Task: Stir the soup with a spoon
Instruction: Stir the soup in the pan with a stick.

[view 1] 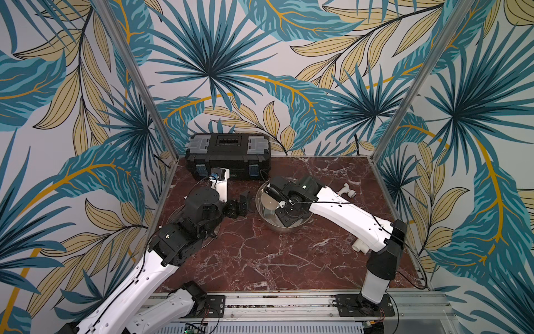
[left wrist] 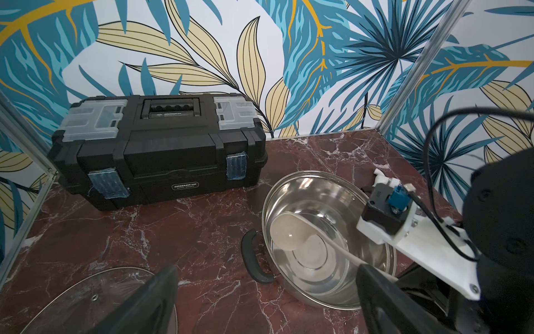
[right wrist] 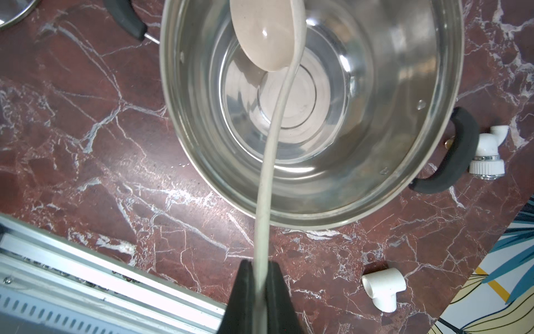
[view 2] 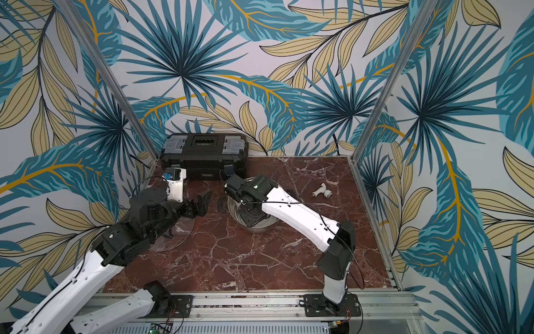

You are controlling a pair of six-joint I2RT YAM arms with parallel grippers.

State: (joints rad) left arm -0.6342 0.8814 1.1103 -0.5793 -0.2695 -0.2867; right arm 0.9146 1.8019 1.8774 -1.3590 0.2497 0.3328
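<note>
Cream-beige plastic, slim and curved: the spoon (right wrist: 273, 138) is being pinched at its handle end by the right gripper (right wrist: 261, 269), fingers pressed onto it. Its deep round bowl is hanging beyond their tips inside the pot (right wrist: 439, 86). The soup (right wrist: 341, 136) is showing only as bare, mirror-bright steel. Grasping and dipping are looking done; the circling seems left. The left gripper (view 1: 239, 204) is waiting empty, fingers spread wide, with the pot just beyond them.

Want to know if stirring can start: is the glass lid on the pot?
No, the glass lid lies on the tabletop, apart from the open pot.
</note>
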